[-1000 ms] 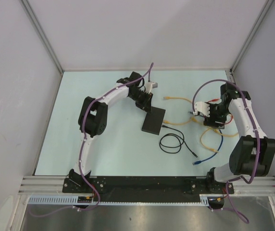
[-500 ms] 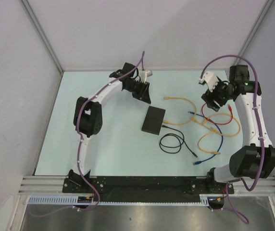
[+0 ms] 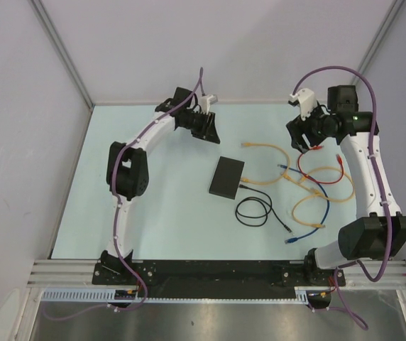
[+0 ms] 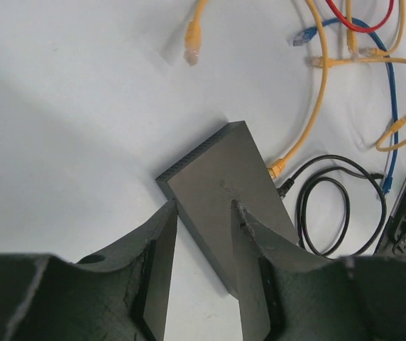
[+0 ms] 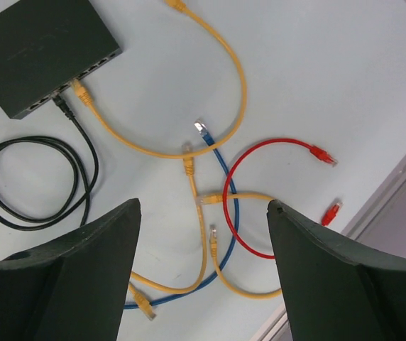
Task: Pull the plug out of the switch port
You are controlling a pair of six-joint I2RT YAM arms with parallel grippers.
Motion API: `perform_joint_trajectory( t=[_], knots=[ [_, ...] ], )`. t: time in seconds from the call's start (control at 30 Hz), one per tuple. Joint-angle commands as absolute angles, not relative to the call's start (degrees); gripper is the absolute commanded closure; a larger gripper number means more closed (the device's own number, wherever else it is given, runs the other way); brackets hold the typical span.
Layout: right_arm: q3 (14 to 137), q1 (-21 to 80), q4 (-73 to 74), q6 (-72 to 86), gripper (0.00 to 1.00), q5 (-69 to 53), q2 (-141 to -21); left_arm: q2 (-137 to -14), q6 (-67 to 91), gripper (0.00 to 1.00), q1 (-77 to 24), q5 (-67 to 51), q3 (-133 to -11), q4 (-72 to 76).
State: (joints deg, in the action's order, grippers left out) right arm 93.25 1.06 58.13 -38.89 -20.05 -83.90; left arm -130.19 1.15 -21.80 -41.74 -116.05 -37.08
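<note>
1. Left gripper (image 4: 204, 207) up above the table (image 4: 61, 106), fingers apart, holding nothing. Aimed down at the switch.
2. Just past those fingers, the switch (image 4: 224, 177): flat on the table, about in the middle. A bit nearer the arm bases than the left gripper and a little to its right. Not touching the fingers.
3. Looks like a flat, dull black box with sharp corners and a plain top. Long way set from near to far, tipped a little. Small holes in a row along the side facing the right arm.
4. Two plugs in those holes, side by side: the yellow plug (image 5: 79, 89) and the black plug (image 5: 61, 101). Cannot tell from the task words which one to pull. Both cables leading off sideways, toward the right arm's side.
5. Farther out, the black cable (image 5: 91, 170) in a loop, then the red cable (image 5: 274, 141) and the blue cable (image 4: 390, 167), loose on the table.
6. Farthest off, the right gripper (image 5: 203, 204), up at the back right, fingers wide apart, empty. Switch off to its left and nearer the bases.
7. My guess: left gripper closer to the box, right gripper on the plug side. Probably best to hold the box down with the left and pull a plug straight out sideways with the right. Nothing pulled yet, both plugs in.
</note>
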Motion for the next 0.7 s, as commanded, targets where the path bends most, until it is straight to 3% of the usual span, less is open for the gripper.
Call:
perform_joint_trajectory(
  t=[0.0, 0.67],
  knots=[
    [93.8, 3.3, 57.4, -35.7, 0.23, -17.5, -81.7, -132.1, 5.5, 0.58, -20.5, -41.6, -116.5, -32.4],
    [98.5, 11.5, 58.4, -33.7, 0.23, -21.6, -93.8, -129.6, 7.9, 0.58, -18.0, -39.8, -110.4, -29.4]
  ],
)
